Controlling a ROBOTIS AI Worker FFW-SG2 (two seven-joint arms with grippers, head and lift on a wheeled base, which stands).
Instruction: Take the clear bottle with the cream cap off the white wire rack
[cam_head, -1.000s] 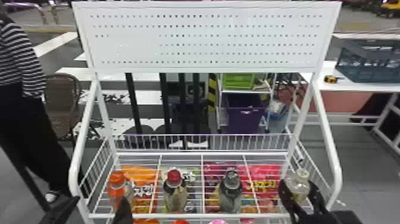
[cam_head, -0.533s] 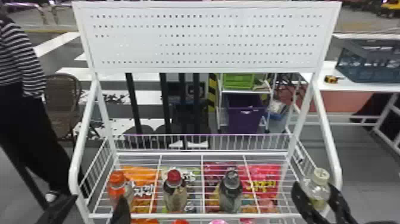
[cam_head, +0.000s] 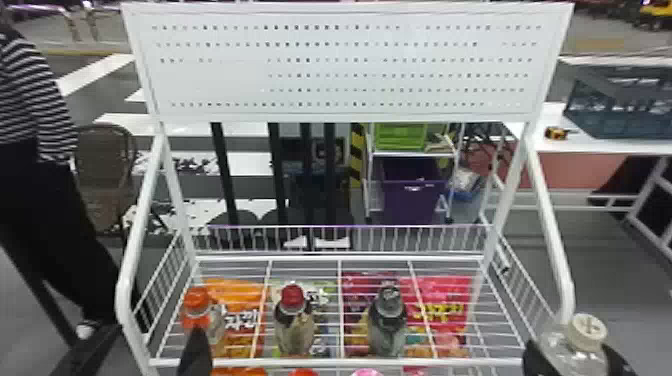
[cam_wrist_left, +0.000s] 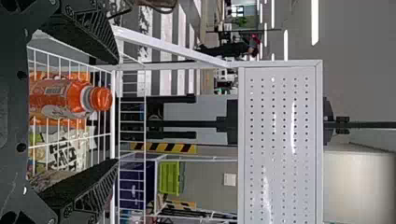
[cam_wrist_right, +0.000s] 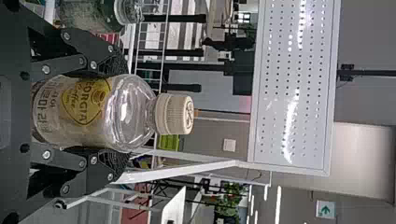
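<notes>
My right gripper (cam_head: 575, 357), at the lower right of the head view, is shut on the clear bottle (cam_head: 575, 350) with the cream cap (cam_head: 589, 327), off the rack's front right corner. In the right wrist view the right gripper (cam_wrist_right: 112, 114) presses both sides of the bottle (cam_wrist_right: 133, 112), across its yellow label. The white wire rack (cam_head: 310, 362) stands in the middle. At the lower left, my left gripper (cam_head: 145, 350) is open; in the left wrist view the left gripper (cam_wrist_left: 116, 112) has its fingers apart, an orange-capped bottle (cam_wrist_left: 60, 98) between and beyond them.
On the rack's shelf stand an orange-capped bottle (cam_head: 197, 310), a red-capped bottle (cam_head: 294, 320) and a dark-capped bottle (cam_head: 387, 320). Snack bags (cam_head: 445, 300) lie beneath the wires. White side rails (cam_head: 552, 240) rise to a perforated panel (cam_head: 345, 65). A person stands behind at the left.
The right gripper has carried the clear bottle right and toward the robot, from above the shelf's right side to outside the side rail. My left arm looks nearly unmoved.
</notes>
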